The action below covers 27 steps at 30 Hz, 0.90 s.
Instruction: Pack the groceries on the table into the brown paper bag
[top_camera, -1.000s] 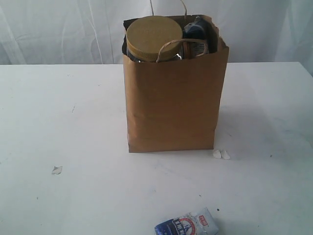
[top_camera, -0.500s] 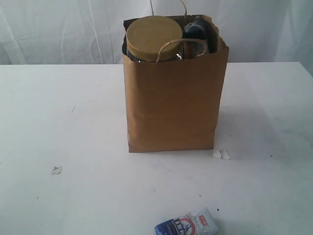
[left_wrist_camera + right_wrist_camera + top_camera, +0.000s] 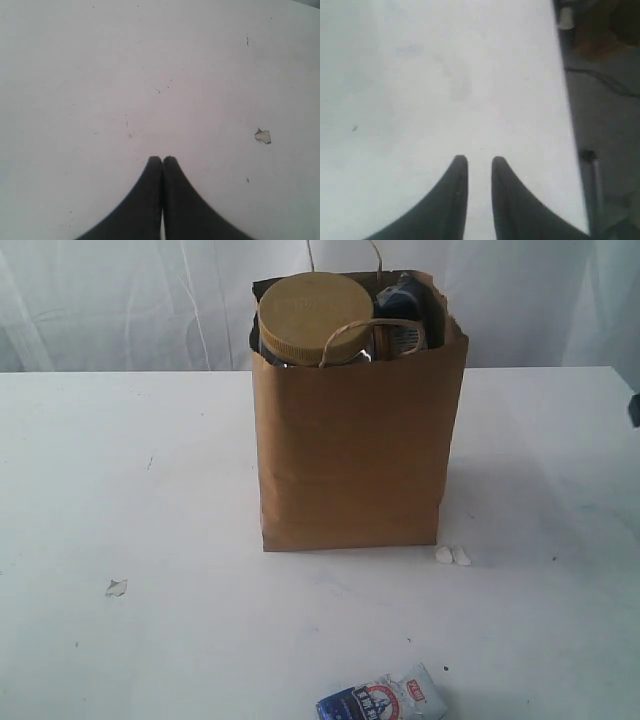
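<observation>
Outside: bag upright mid-table, jar poking out its top, blue-white packet lying loose in front of it. Left wrist: left gripper clenched, empty, over table. Right wrist: right gripper slightly parted, grasping nothing, near table edge.

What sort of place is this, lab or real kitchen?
Likely a lab test bench, not a kitchen: a bare flat white tabletop, a draped white fabric backdrop behind it, and one staged tall kraft-brown paper bag holding a clear jar with tan lid.
</observation>
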Each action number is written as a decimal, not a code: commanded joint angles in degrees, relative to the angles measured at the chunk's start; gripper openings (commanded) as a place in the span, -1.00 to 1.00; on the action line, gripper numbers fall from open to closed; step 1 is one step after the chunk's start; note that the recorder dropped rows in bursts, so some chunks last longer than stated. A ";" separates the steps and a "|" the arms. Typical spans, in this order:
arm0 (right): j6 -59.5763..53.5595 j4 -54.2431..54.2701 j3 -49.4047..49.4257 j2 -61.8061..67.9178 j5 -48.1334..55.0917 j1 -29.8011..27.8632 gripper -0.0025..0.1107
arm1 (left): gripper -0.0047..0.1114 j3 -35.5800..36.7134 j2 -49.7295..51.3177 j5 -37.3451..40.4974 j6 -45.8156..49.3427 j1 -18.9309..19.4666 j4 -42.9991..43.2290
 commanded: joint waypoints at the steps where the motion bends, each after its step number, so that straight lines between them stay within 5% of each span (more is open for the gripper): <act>1: -14.17 18.53 5.29 2.14 -2.17 0.00 -0.65 | -0.92 0.18 -0.21 1.26 0.14 -0.26 -0.35; 5: -37.62 42.92 8.30 4.19 -3.43 0.61 -0.65 | -0.92 0.18 -0.21 1.26 0.14 -0.26 -0.35; 8: -48.43 51.39 9.48 5.89 -4.39 3.56 -0.64 | -0.92 0.18 -0.21 1.26 0.14 -0.26 -0.35; 15: -57.40 48.37 9.58 12.49 -7.48 11.25 -0.23 | -0.92 0.18 -0.21 1.26 0.14 -0.26 -0.35; 20: -54.70 44.20 9.58 16.50 -18.31 11.30 -0.24 | -0.92 0.18 -0.21 1.26 0.14 -0.26 -0.35; 27: -54.58 44.16 9.58 19.66 -18.88 11.85 -0.24 | -0.92 0.18 -0.21 1.26 0.14 -0.26 -0.35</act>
